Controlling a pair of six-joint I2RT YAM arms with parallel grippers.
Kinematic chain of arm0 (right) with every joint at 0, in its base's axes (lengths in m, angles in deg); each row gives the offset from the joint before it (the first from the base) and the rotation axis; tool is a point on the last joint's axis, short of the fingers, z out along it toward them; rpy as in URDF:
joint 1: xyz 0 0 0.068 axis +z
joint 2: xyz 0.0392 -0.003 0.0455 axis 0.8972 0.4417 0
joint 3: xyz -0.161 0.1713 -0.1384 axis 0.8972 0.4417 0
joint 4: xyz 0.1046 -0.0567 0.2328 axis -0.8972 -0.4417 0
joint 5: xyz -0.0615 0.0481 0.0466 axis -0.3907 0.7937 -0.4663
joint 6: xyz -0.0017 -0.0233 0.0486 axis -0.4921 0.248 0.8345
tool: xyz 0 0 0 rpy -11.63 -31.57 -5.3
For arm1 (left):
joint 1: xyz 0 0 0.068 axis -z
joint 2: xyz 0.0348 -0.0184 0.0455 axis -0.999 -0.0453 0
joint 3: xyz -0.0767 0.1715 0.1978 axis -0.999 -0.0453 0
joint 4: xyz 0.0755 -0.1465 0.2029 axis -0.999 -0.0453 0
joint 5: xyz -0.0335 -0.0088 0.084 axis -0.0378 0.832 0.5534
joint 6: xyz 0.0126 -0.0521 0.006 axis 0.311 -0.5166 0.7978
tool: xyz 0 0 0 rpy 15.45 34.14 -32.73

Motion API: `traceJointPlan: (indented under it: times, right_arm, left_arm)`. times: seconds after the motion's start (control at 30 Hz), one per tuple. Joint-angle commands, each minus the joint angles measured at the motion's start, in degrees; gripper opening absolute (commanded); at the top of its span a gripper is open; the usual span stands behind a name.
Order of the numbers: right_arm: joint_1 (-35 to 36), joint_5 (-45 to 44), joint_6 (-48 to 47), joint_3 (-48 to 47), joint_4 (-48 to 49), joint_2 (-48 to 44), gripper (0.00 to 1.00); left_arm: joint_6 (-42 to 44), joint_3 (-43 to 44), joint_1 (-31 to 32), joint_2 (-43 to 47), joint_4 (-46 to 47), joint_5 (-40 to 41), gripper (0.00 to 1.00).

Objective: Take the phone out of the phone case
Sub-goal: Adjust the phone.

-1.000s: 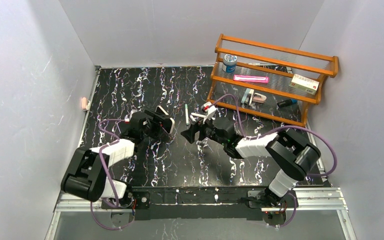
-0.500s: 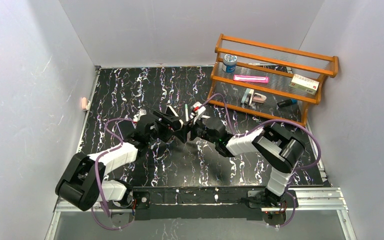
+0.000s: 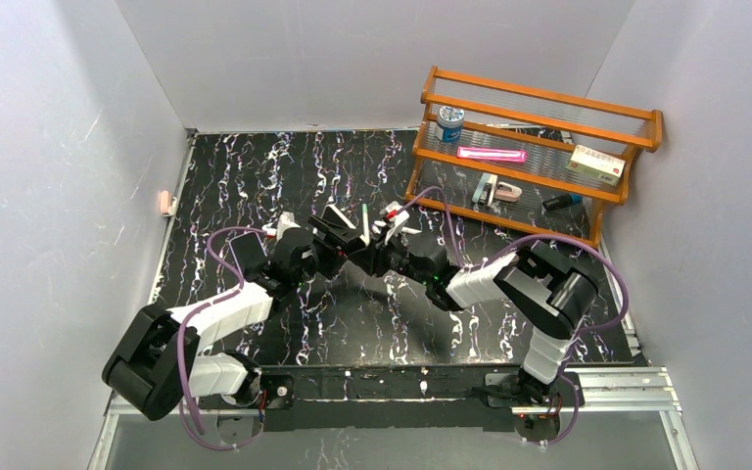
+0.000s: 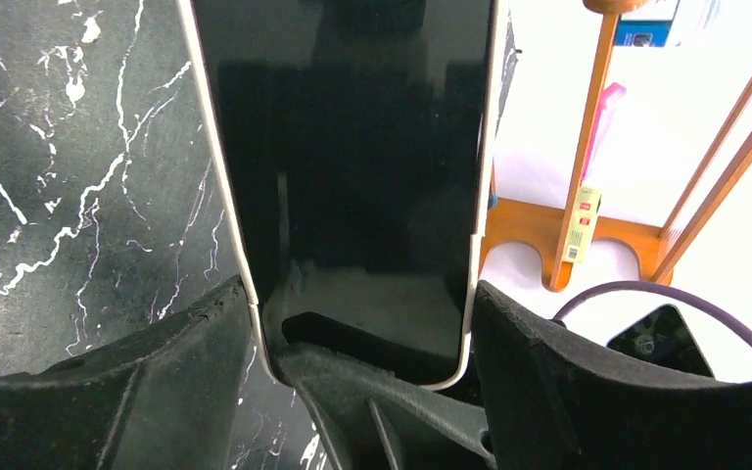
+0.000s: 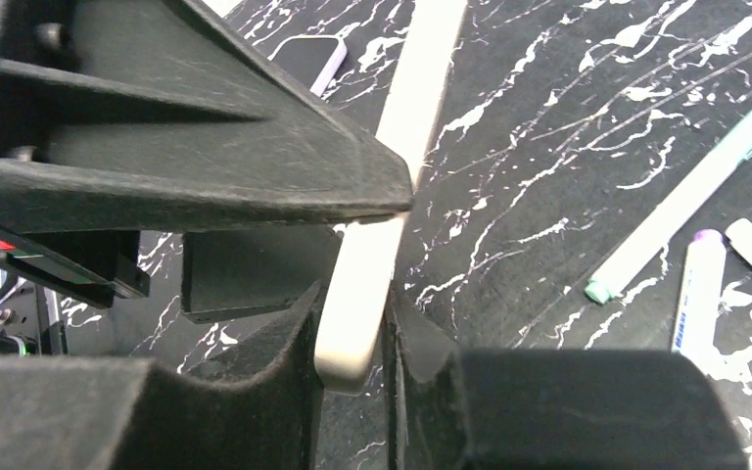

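The phone (image 4: 348, 147), dark screen facing the left wrist camera, sits in a cream phone case (image 4: 217, 176). My left gripper (image 4: 357, 323) is shut across the case's width, one finger on each long side. In the top view the phone (image 3: 338, 225) is held tilted above the table's middle, between the left gripper (image 3: 318, 250) and the right gripper (image 3: 367, 257). The right wrist view shows my right gripper (image 5: 357, 362) still closing around the thin cream edge of the phone case (image 5: 372, 264), a finger beside each face. One right finger (image 4: 382, 401) lies over the lower screen.
An orange wooden rack (image 3: 539, 157) with a blue can (image 3: 449, 122) and small items stands at the back right. A mint-capped marker (image 5: 681, 201) and a purple-capped marker (image 5: 695, 294) lie on the black marbled table (image 3: 255, 176) under the grippers. A pink object (image 3: 165, 203) sits at the left wall.
The left arm carried the cased phone right toward the centre. The right gripper moved left to meet it and is still closing from wide open around the case's edge.
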Motion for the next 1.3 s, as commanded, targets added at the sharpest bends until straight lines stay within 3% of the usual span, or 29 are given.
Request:
traceJointPlan:
  times: [0.0, 0.1, 0.2, 0.23, 0.33, 0.5, 1.0, 1.07, 1.27]
  right_arm:
    - [0.23, -0.53, -0.17, 2.19, 3.65, -4.22, 0.25]
    - [-0.45, -0.66, -1.08, 3.39, 3.11, -6.69, 0.13]
    - [-1.57, 0.69, -1.91, 4.56, 2.26, -9.16, 0.01]
    - [-2.10, 1.65, -2.44, 4.94, 1.65, -10.34, 0.01]
    - [-3.87, 4.08, -4.06, 6.05, -0.56, -13.29, 0.01]
    - [-8.58, 10.56, -5.61, 8.03, -3.09, -17.78, 0.01]
    - [-15.03, 23.80, -13.74, 4.45, -17.14, -23.72, 0.01]
    - [-15.03, 26.04, -15.12, 3.07, -19.94, -23.28, 0.01]
    - [-14.95, 30.33, -19.52, -0.43, -26.96, -22.30, 0.01]
  left_arm:
    - [4.15, 2.82, 0.47, 4.19, 2.91, 3.20, 0.05]
    - [7.41, 2.82, 0.47, 5.94, 2.37, 3.41, 0.19]
    - [13.41, 4.13, 0.47, 7.91, -0.40, 3.75, 0.43]
    - [16.52, 5.17, 0.39, 8.60, -2.22, 3.52, 0.54]
    - [27.87, 9.77, 0.38, 10.40, -8.94, 3.07, 0.76]
    - [44.45, 17.76, 0.38, 12.78, -20.41, 4.80, 0.95]
    - [79.00, 30.94, 0.38, 10.39, -35.16, -4.96, 0.98]
    - [86.24, 32.17, 0.38, 9.37, -36.31, -10.03, 0.98]
    - [96.75, 34.51, 0.38, 7.36, -38.94, -21.92, 0.98]
